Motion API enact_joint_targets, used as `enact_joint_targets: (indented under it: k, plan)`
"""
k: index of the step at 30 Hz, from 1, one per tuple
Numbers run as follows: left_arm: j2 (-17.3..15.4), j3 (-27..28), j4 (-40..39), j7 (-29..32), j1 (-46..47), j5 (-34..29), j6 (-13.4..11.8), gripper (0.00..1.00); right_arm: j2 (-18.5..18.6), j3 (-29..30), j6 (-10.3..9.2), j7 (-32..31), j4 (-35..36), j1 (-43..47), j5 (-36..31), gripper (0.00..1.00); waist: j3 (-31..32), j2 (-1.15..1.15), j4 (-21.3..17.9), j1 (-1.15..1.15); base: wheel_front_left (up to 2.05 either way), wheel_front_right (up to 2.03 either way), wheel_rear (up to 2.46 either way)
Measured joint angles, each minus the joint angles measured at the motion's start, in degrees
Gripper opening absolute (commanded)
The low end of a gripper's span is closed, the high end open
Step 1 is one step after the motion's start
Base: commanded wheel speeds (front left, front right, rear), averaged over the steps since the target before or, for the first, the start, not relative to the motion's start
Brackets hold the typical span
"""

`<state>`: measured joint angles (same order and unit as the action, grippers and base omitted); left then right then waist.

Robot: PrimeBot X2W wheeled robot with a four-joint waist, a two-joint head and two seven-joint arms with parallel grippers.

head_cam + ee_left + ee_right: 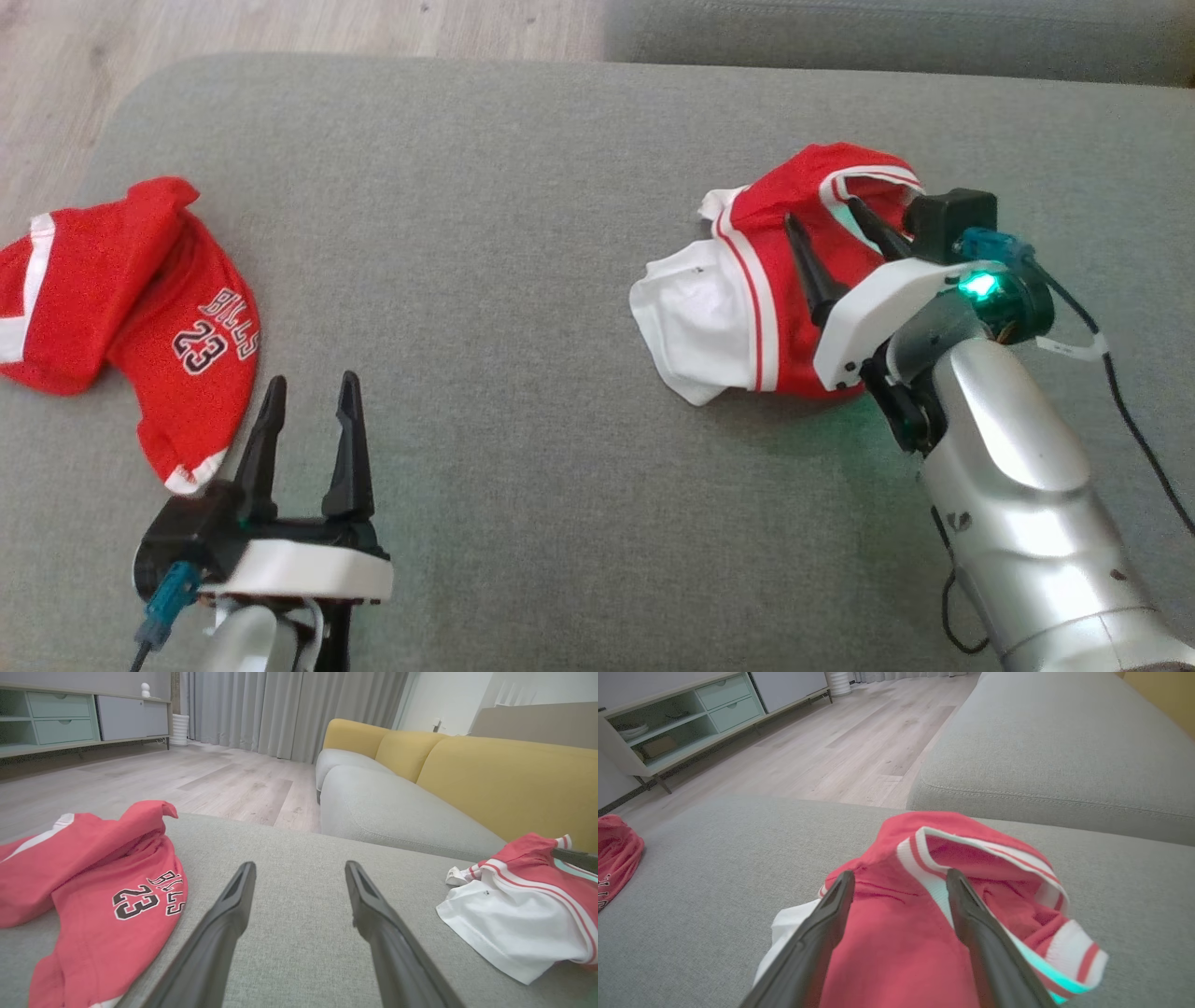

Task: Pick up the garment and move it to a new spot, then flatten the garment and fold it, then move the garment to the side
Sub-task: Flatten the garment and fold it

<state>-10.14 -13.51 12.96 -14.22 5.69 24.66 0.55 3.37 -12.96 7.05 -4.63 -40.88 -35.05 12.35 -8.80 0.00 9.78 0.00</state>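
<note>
A crumpled red-and-white garment [719,317] lies on the right side of the grey cushion [523,233]. My right gripper [823,213] hangs open just over it, fingers straddling the red fabric near a white-striped trim opening [994,858]. In the right wrist view the right gripper [900,875] holds nothing between its fingers. A second red jersey [187,327] printed "23" lies at the cushion's left. My left gripper [313,381] stands open near the front edge, just right of that jersey's hem. The left wrist view has the left gripper [300,865] pointing between jersey [117,896] and garment [514,910].
The cushion's far edge drops to a wooden floor [210,779]. A grey sofa seat [397,807] with yellow backrests [504,774] adjoins at the far right. A low cabinet [56,718] stands across the room. Bare fabric stretches between the two garments.
</note>
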Motion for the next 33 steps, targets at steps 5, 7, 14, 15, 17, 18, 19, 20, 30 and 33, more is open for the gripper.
enact_joint_targets:
  k: [5, 7, 14, 15, 17, 18, 19, 20, 30, 33]
  plan:
    - [0.0, 0.7, 0.3, -0.1, 0.0, 0.0, 0.0, 1.00, 0.0, 2.2, 0.00, -3.8, 6.9, 3.2, -2.5, 1.00, 1.1, 0.00, -1.2, 0.00, 0.00, 0.00, 0.00]
    - [0.1, 0.8, 0.3, -0.1, -0.1, 0.0, 0.0, 1.00, 0.0, 3.0, 0.00, -5.7, 10.0, 5.2, -2.9, 1.00, 1.4, 0.00, -1.7, 0.00, 0.00, 0.00, 0.00]
    - [0.7, 0.8, 0.3, -0.1, 0.2, 0.0, 1.1, 1.00, 0.0, 3.8, 0.00, -10.7, 15.4, 6.0, -3.5, 1.00, 0.2, 0.00, -1.5, 0.00, 0.00, 0.00, 0.00]
    - [0.8, 0.8, 0.3, -0.1, 0.3, 0.0, 1.1, 1.00, 0.0, 3.8, 0.00, -11.3, 15.3, 5.9, -3.5, 1.00, -0.1, 0.00, -1.2, 0.00, 0.00, 0.00, 0.00]
    - [1.1, 0.9, 0.5, -0.1, 1.0, 0.0, 1.5, 1.00, 0.0, 3.8, 0.00, -12.1, 14.6, 5.2, -3.7, 1.00, -0.7, 0.00, -0.5, 0.00, 0.00, 0.00, 0.00]
    - [1.3, 0.9, 0.6, -0.1, 1.4, 0.0, 1.6, 1.00, 0.0, 3.9, 0.00, -12.5, 13.9, 4.5, -3.8, 1.00, -0.9, 0.00, 0.0, 0.00, 0.00, 0.00, 0.00]
    - [1.4, 1.0, 0.6, -0.1, 1.7, -0.1, 1.8, 1.00, 0.0, 3.9, 0.00, -12.8, 13.3, 3.8, -4.0, 1.00, -1.2, 0.00, 0.4, 0.00, 0.00, 0.00, 0.00]
    - [1.5, 1.0, 0.7, -0.1, 2.0, -0.5, 1.9, 1.00, 0.0, 3.9, 0.00, -12.8, 12.6, 3.0, -4.3, 1.00, -1.4, 0.00, 0.9, 0.00, 0.00, 0.00, 0.00]
    - [2.9, 2.4, 1.2, -0.1, 2.3, -1.8, 2.6, 1.00, 0.1, 4.1, 0.00, -15.0, 3.9, -1.7, -6.4, 1.00, -3.8, 0.00, 5.0, 0.00, 0.00, 0.00, 0.00]
    - [3.2, 2.7, 1.4, -0.1, 2.3, -2.0, 3.1, 1.00, 0.1, 2.8, 0.00, -15.3, 2.1, -2.5, -6.7, 0.14, -4.0, 0.00, 5.4, 0.00, 0.00, 0.00, 0.00]
